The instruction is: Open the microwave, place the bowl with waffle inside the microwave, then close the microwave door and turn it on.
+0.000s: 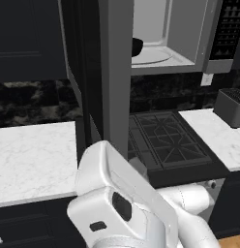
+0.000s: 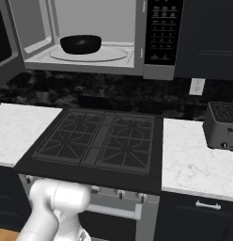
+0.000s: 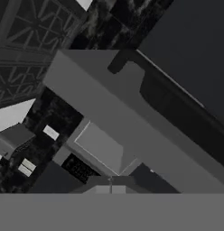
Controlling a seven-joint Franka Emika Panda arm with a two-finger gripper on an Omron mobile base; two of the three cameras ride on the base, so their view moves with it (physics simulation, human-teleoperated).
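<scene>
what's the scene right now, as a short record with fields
microwave: mounted above the stove, cavity open
door: swung wide open, edge-on in the left base view
bowl: inside the cavity, on the turntable
waffle: not discernible inside the bowl
panel: right of the cavity, untouched
gripper: shut, holding nothing, near the open door
stove: nothing on its grates
toaster: on the right counter
done: door opened, bowl placed
left: close the door, turn it on
</scene>
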